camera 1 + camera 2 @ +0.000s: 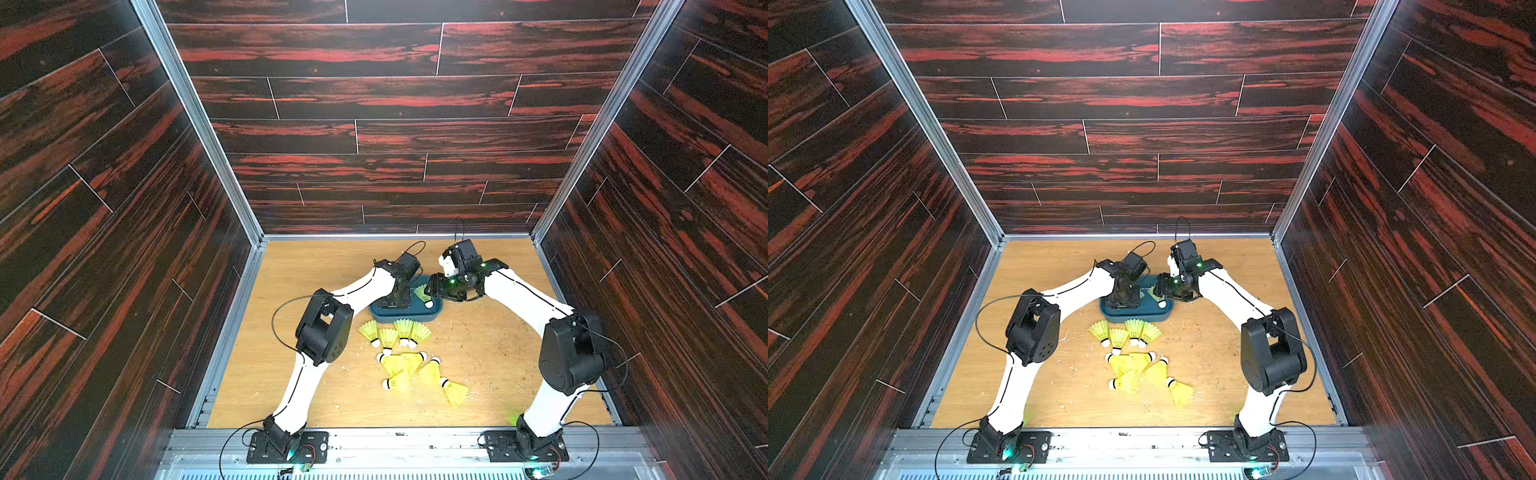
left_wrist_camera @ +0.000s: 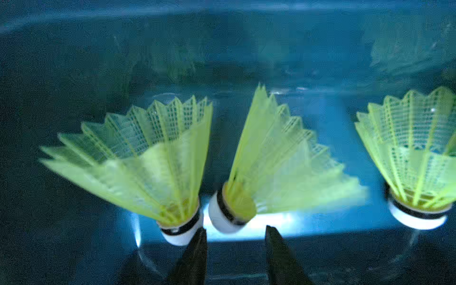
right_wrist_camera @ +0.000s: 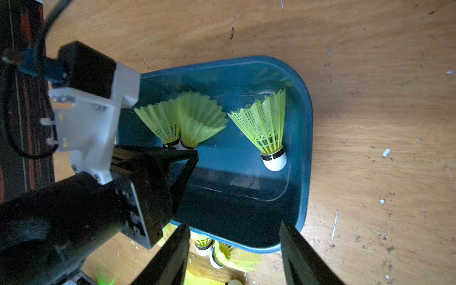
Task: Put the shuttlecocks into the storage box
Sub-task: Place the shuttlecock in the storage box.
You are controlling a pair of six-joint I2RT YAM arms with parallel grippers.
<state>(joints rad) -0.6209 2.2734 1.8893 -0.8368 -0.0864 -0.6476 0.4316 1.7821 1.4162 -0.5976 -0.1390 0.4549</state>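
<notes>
Now at the storage box [image 1: 403, 318], jaws of both arms open.
Low inside, left gripper [image 2: 235, 237] parted and empty, just in front of a tilted shuttlecock [image 2: 271, 160]; right gripper [image 3: 234, 225] spread wide above the rim. Three shuttlecocks [image 3: 264, 123] boxed; loose shuttlecocks [image 1: 409, 361] on the table [image 1: 498, 353] at 6 o'clock from it.

1. The glossy teal-blue plastic storage box [image 2: 74, 61] fills the view, wall and floor.
2. Three neon yellow-green mesh-skirted shuttlecocks [image 2: 148, 160] sit in a row inside, white corks nearest the gripper.
3. The middle shuttlecock [image 2: 271, 167] is tilted and blurred; its cork is just beside a neighbour's.
4. The left gripper [image 2: 235, 232] shows two dark fingertips [image 2: 197, 246] — parted, with the tilted cork just beyond them.
</notes>
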